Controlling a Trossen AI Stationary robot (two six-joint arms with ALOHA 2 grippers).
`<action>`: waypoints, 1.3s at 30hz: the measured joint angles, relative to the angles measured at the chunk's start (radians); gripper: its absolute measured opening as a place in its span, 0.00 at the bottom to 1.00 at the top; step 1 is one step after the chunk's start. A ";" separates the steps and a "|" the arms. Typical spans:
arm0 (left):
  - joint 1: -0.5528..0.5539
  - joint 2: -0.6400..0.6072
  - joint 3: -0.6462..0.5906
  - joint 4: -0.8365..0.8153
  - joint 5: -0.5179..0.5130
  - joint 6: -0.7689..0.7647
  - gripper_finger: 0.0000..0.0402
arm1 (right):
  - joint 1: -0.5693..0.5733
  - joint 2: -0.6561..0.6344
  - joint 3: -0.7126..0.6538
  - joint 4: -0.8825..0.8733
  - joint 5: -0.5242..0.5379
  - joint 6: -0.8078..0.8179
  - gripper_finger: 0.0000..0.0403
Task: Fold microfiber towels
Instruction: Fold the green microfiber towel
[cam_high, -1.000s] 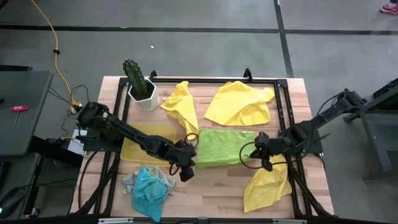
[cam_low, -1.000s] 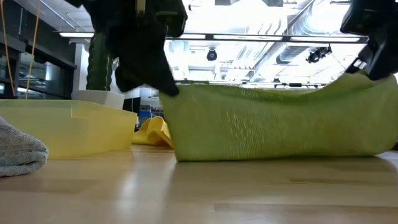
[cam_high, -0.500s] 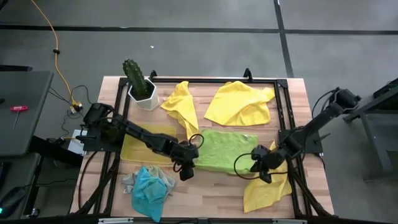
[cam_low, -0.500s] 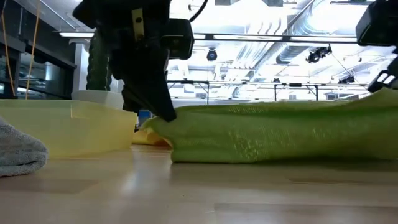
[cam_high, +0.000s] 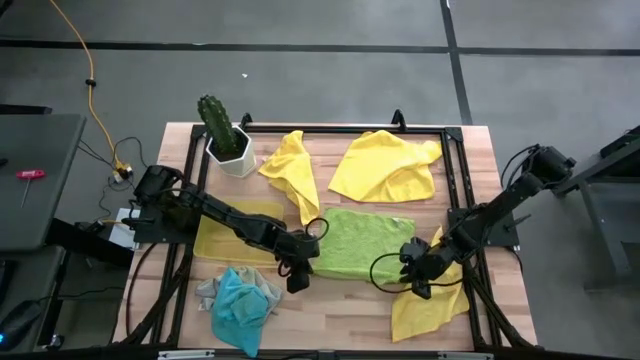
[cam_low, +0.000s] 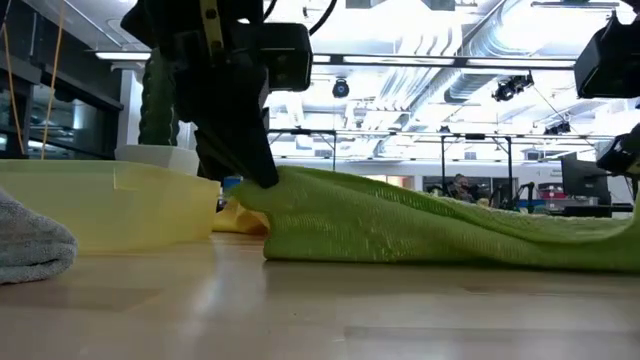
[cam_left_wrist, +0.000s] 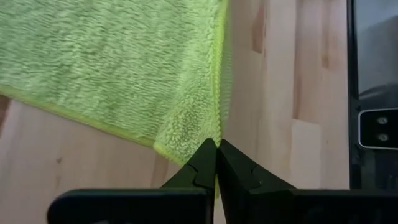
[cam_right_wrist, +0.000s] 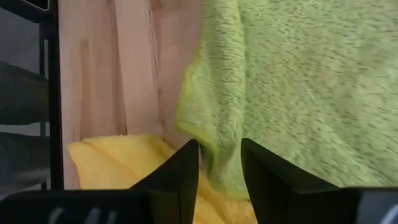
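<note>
Green towel (cam_high: 355, 245): fuzzy, floppy, middle of the wooden surface (cam_high: 330, 310).
Left claw (cam_left_wrist: 216, 149): pinched tight on its 9 o'clock corner.
Right claw (cam_right_wrist: 219, 163): fingers apart, 3 o'clock edge between them.

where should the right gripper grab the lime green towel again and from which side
Take the lime green towel by its loose corner hem nearest the right gripper, coming in low from the table's right side. In the right wrist view that edge droops between the open fingers, unpinched. The left gripper is shut on the opposite corner, so a matching corner pinch would probably keep the cloth taut.
</note>
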 joint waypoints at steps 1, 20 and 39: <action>-0.002 0.000 0.000 0.002 0.000 -0.003 0.00 | 0.000 0.005 0.000 0.001 0.003 0.000 0.29; -0.009 0.000 0.000 0.004 -0.001 -0.042 0.00 | 0.009 0.136 0.001 0.211 -0.019 -0.215 0.29; -0.009 0.000 0.000 0.003 0.000 -0.060 0.00 | 0.118 0.150 0.210 -0.035 -0.024 -0.420 0.29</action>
